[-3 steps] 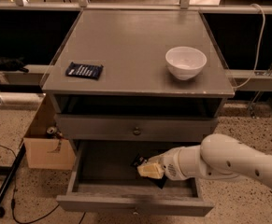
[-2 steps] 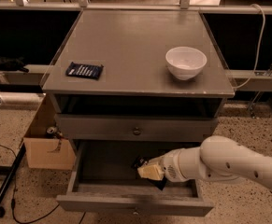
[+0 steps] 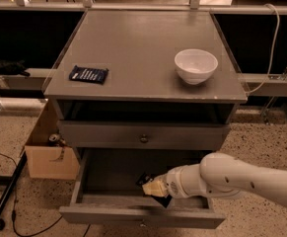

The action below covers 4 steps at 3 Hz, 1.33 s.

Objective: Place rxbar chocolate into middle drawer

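slightly lower and closer to the drawer's front than a second ago, the gripper sits inside the pulled-out middle drawer, right of its centre, at the end of the white arm reaching in from the right. it is clamped on the rxbar chocolate, whose dark ends show above and below the pale tips, just above the drawer floor. on the cabinet top a blue-wrapped bar lies at the left and a white bowl stands at the right, well apart
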### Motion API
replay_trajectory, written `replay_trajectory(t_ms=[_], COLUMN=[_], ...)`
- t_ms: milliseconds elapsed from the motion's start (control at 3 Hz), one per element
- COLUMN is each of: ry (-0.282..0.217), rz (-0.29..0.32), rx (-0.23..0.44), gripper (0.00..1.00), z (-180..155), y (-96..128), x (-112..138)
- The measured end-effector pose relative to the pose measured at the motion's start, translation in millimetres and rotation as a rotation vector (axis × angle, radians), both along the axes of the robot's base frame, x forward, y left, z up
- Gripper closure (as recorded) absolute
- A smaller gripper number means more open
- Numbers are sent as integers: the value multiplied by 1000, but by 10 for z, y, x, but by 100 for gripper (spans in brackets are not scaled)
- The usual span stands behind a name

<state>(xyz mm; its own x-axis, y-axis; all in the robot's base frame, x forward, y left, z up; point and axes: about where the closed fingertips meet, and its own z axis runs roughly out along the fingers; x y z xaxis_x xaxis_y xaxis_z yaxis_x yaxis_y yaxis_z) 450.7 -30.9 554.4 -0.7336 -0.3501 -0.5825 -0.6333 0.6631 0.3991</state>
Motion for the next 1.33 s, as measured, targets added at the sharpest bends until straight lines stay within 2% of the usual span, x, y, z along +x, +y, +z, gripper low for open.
replay_trajectory(t_ms=[333, 667, 1000, 1333], ry=[15, 45, 40, 9], rz=[-17, -42, -45, -43], rx=[-16, -40, -65, -82], gripper=[100, 100, 100, 100], z=[-202, -479, -712, -855], y=[14, 23, 24, -34], x=[68, 251, 479, 699])
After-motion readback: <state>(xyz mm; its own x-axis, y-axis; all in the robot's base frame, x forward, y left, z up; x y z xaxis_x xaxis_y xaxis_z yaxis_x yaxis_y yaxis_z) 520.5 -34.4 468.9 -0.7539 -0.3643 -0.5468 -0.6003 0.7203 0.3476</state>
